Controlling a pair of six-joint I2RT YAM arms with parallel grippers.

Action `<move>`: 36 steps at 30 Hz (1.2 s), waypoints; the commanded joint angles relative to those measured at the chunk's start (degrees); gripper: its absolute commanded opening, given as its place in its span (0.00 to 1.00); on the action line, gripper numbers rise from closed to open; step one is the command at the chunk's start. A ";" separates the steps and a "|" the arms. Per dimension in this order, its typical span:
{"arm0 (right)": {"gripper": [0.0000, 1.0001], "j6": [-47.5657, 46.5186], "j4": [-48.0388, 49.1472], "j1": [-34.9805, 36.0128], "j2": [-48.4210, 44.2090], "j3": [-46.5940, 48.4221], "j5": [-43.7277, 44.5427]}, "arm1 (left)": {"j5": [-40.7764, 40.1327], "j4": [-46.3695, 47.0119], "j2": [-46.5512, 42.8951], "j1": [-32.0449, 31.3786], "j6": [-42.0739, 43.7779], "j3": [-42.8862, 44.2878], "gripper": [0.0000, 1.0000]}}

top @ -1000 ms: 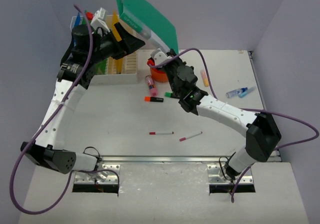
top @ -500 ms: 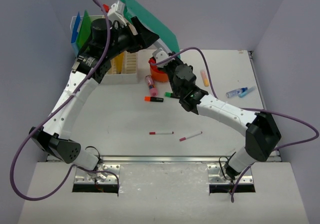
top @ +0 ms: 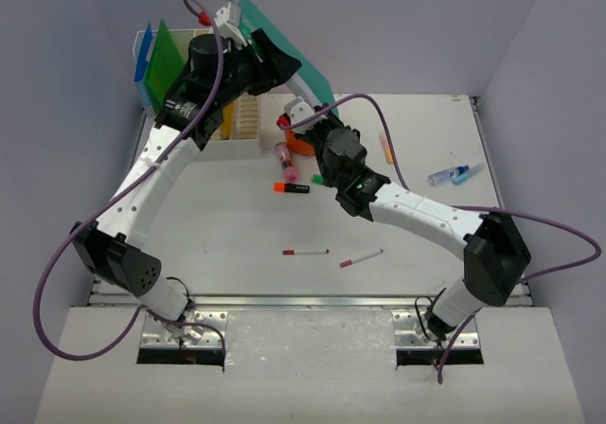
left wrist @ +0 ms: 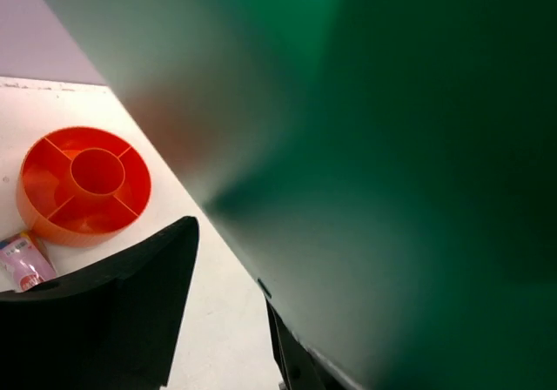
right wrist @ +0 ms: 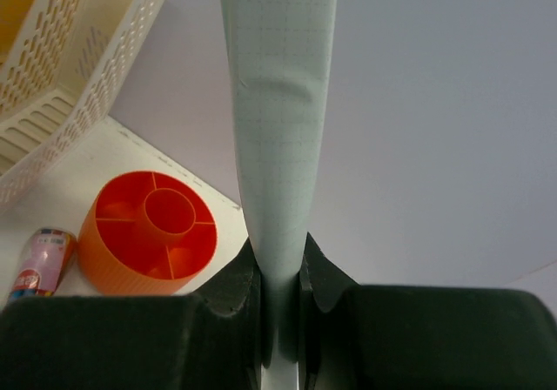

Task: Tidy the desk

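A large green folder (top: 305, 64) stands tilted above the back of the white desk (top: 227, 225). My right gripper (top: 299, 114) is shut on its lower edge; in the right wrist view the sheet (right wrist: 278, 103) rises edge-on from between the closed fingers (right wrist: 278, 264). My left gripper (top: 280, 64) is up against the folder's face. In the left wrist view the folder (left wrist: 392, 164) fills much of the frame and lies against one finger, while the other finger (left wrist: 113, 312) stands well apart, so the gripper (left wrist: 226, 259) is open.
An orange round organizer (top: 301, 140) sits under the right gripper, with a pink tube (top: 284, 162) beside it. A white slotted rack (top: 241, 121) holds green and blue folders (top: 161, 60). A highlighter (top: 292, 188), two red pens (top: 305, 252), an orange stick (top: 386, 147) and blue pens (top: 454, 173) lie on the desk.
My left arm has swung right, from the rack to the folder's face, uncovering the folders in the rack. The green folder has tipped lower. My right gripper keeps its hold.
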 commanded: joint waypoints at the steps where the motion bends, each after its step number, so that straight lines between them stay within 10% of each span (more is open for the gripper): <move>1: 0.00 -5.79 14.20 3.90 -1.41 -0.33 -1.90 | -0.88 2.03 1.93 -0.94 -0.67 2.91 0.58; 8: 0.00 -8.93 18.96 7.35 -0.99 -2.39 -3.07 | -2.16 1.64 2.20 -0.85 0.73 2.39 0.00; 13: 0.06 -7.18 16.18 7.51 -2.96 -4.20 -4.01 | -3.12 1.43 1.03 -0.85 4.80 1.41 0.00; 20: 0.99 0.83 5.29 4.93 -8.79 -7.94 -5.78 | -8.40 7.38 -8.70 -0.68 16.86 -9.53 0.00; 28: 0.99 19.81 -22.30 -9.78 -15.52 -7.36 -12.50 | -17.37 15.43 -17.49 -0.79 30.46 -16.72 0.00; 36: 0.99 25.45 -29.02 -19.44 -20.00 -9.72 -14.50 | -23.70 23.08 -14.19 -0.94 43.83 -13.39 0.00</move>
